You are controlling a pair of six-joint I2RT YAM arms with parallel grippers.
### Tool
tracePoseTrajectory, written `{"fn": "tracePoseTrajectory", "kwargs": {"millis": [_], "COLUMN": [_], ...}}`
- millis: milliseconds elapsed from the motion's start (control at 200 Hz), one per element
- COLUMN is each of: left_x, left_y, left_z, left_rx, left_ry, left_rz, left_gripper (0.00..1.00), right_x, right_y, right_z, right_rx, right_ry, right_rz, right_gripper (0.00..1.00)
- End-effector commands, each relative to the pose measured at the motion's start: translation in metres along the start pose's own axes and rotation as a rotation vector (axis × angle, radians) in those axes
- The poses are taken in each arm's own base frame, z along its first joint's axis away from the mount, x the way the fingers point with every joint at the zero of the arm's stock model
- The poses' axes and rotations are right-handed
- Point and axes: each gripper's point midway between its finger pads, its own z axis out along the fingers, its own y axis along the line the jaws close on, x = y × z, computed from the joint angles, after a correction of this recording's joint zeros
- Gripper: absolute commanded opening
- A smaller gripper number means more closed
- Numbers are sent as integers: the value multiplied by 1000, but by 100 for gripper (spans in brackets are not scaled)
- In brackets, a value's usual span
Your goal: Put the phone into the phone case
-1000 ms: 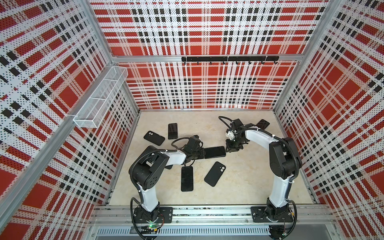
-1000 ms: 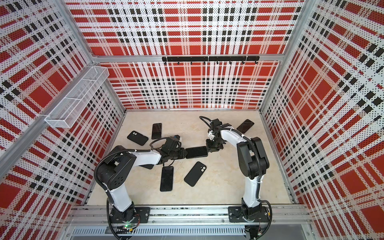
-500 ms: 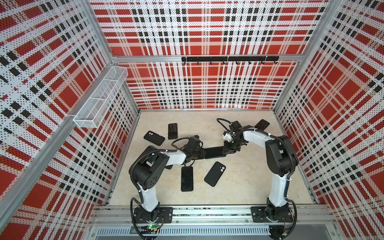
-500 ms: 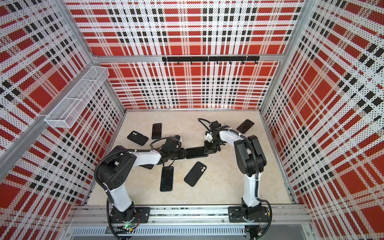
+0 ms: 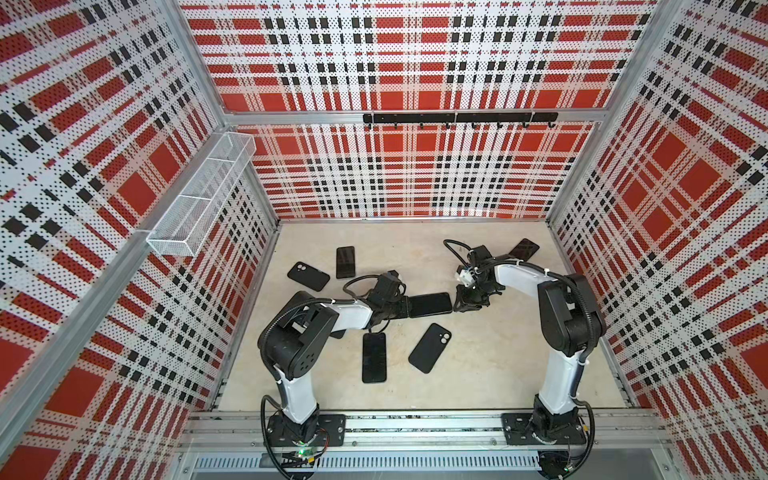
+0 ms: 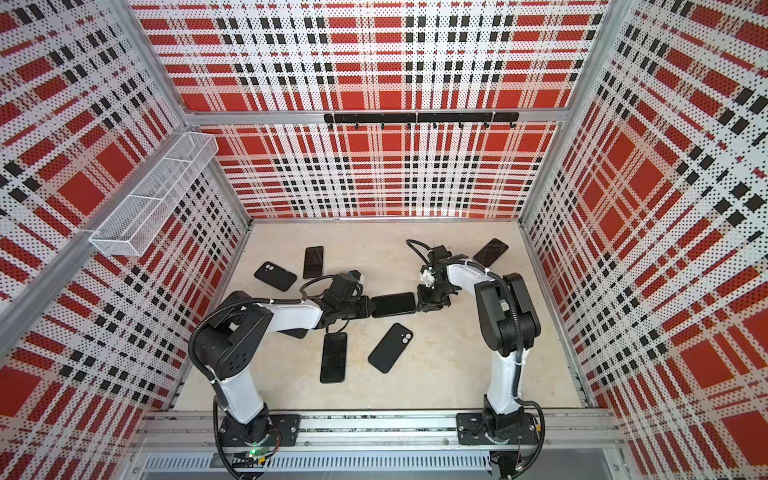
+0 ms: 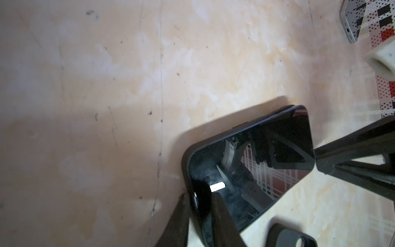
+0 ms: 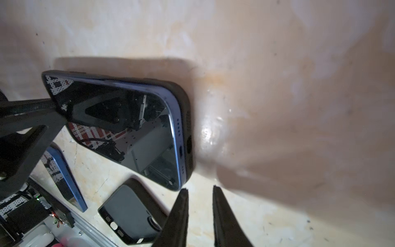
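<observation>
Top views, both: find the phone (image 5: pixel 430 304) near the middle of the worktop (image 5: pixel 490 374), well off every edge. Spot the left gripper (image 5: pixel 400 309) clamped across the phone case (image 7: pixel 186 162) at the end toward the left edge, and the right gripper (image 5: pixel 464 304) just beside the opposite end, with fingers a narrow gap apart, gripping nothing. Best play, probably: hold the left clamp firm, set the right fingertips on the raised end, press straight down, never sideways. Right wrist view now: matte black case underneath, glossy dark screen mirroring plaid, blue rim riding proud at the port end. Not seated, apparently.
</observation>
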Motion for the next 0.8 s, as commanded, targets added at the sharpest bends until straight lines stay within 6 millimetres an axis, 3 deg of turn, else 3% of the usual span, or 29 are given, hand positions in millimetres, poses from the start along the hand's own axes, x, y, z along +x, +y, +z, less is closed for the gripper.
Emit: {"fn": "tracePoseTrajectory", "kwargs": {"millis": [0,261,441,551,792], "left_x": [14,14,13,12,10], "left_y": [0,-1,-1,-1,-2], "left_z": [8,8,5,4,3], "left_rx": [3,5,3,0,6], "left_ry": [57,59,55,49,47], "left_rz": [8,9,14,16,17], "left_gripper": [22,22,22,22,22], "right_x": [-4,-11,-23,-27,-24], "right_y": [7,13,8,16,22], "right_z": [6,11,-20,-33,-14], "right_rx": [-26,-72,-29,-47,-66], "right_ry": [-4,-7,-77,-100,-57], "right_rz": [-28,-39,-33,-45,-51], "right_gripper": [21,18,24,27,21]}}
